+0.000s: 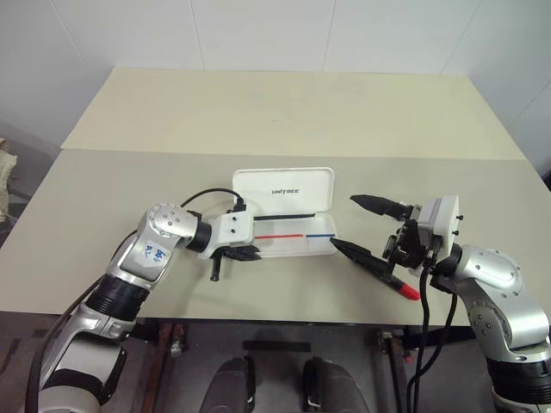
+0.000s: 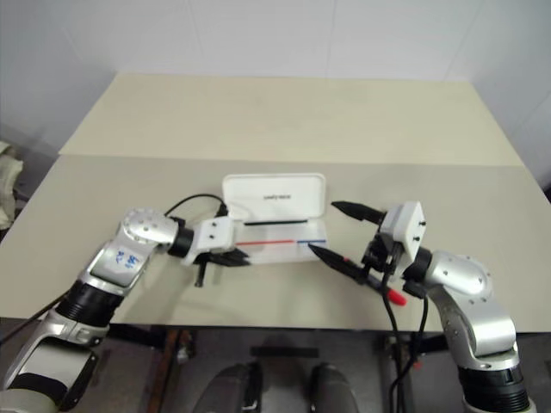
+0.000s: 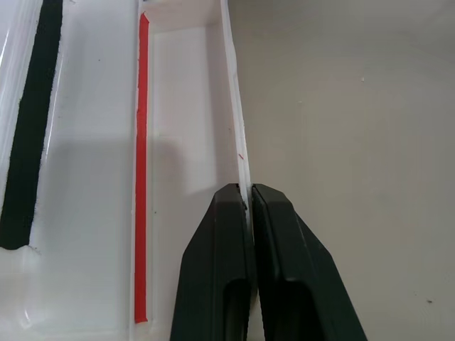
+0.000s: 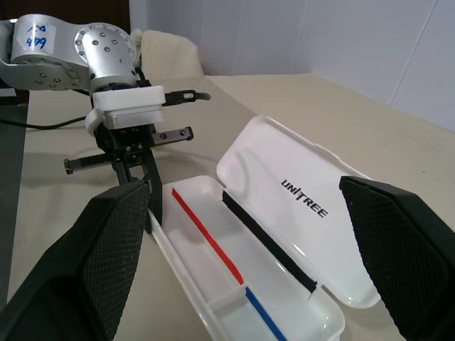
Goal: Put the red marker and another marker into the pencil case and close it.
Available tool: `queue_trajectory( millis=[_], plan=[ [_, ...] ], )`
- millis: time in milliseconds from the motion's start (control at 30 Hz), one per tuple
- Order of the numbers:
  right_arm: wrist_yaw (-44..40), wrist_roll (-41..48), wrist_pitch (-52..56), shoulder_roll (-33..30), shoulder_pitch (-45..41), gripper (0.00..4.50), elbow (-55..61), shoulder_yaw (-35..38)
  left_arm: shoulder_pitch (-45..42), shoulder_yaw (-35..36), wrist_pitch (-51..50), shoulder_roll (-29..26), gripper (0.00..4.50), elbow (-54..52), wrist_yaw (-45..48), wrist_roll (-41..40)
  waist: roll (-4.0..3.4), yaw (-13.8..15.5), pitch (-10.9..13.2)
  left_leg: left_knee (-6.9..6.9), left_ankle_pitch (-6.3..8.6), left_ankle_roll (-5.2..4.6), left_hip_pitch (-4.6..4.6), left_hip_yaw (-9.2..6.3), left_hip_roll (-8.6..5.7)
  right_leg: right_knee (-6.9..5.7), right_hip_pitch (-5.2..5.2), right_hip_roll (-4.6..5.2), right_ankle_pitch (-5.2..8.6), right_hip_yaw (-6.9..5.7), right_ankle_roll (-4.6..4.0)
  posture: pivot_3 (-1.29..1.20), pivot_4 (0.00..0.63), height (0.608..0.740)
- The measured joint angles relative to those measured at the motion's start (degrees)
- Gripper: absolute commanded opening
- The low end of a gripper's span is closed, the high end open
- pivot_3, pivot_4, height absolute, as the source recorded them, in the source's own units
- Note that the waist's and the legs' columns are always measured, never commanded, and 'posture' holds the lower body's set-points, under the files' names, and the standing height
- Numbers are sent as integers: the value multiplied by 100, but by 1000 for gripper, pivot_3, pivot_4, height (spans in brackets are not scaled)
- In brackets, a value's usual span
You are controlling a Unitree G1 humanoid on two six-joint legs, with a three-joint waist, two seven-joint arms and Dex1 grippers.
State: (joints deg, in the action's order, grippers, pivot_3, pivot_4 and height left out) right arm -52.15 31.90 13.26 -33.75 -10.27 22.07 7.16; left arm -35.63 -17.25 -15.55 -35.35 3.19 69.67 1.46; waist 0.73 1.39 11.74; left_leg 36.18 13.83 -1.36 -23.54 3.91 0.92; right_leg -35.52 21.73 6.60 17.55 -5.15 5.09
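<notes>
The left gripper [image 1: 251, 253] is at the left end of the open case [image 1: 297, 239], its fingers [image 3: 227, 270] closed on the case's thin front wall near that end. In the left wrist view the red stripe [image 3: 141, 170] on the tray floor runs just beside the fingertips, inside the wall, and bare table [image 3: 341, 142] lies on the other side of the wall. The right gripper [image 1: 372, 231] is off the case's right end, its two fingers spread wide and holding nothing; the case's right end lies just ahead of the gap between them. The lid [image 1: 284, 188] stands tilted back from the tray, logo facing up. A blue stripe [image 4: 264, 316] continues the red stripe's line in the tray's right compartment. The marker [image 1: 403, 287] lies on the table directly under the right gripper, beneath its nearer finger, its red end pointing toward the table's front edge; the rest of the barrel is hidden by the finger. The tray holds no marker. A second marker cannot be made out.
</notes>
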Motion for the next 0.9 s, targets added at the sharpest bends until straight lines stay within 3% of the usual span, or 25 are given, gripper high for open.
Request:
queue_trajectory(
  millis=[233, 400, 433, 800, 833, 900],
  plan=[
    [7, 10, 59, 0, -2, 4500, 6, 0, -26, 34, 595, 90, 17, 407, 181, -94, -1, 15, -1, 2, 1, -2, 2, 0, -3, -1, -2, 3, 0, 0, 0, 0, 150, 740],
    [42, 10, 66, 0, -1, 4500, 27, 0, -69, 39, 432, 112, 17, 460, 229, -132, -1, 14, -1, 3, 1, -3, 4, 0, -3, -4, -4, 3, 0, -2, 0, 0, 150, 740],
    [47, 10, 66, 0, -1, 4500, 35, 0, -70, 40, 310, 115, 524, 442, 231, -149, -1, 12, -1, 3, 1, -3, 6, 1, -3, -5, -4, 2, 0, -2, 0, 0, 150, 740],
    [61, 4, 68, 0, -17, 4500, 40, 0, 35, 6, -653, 383, 4189, 121, 147, -486, -1, -2, 0, 5, -1, -3, 8, 1, -2, -10, -5, 1, 0, 2, 0, 0, 150, 740],
    [61, 4, 68, 0, -19, 4500, 40, 0, 38, 7, -725, 378, 4472, 64, 166, -539, -1, -3, 0, 4, -1, -2, 8, 1, -1, -10, -5, 1, 0, 3, 0, 0, 150, 740],
    [60, 2, 68, 0, -23, 4500, 40, -1, 46, 8, -826, 373, 4472, -104, 220, -657, -1, -11, -1, 2, -1, -1, 8, 1, -1, -8, -4, 0, 0, 4, 0, 0, 150, 740]
  ],
)
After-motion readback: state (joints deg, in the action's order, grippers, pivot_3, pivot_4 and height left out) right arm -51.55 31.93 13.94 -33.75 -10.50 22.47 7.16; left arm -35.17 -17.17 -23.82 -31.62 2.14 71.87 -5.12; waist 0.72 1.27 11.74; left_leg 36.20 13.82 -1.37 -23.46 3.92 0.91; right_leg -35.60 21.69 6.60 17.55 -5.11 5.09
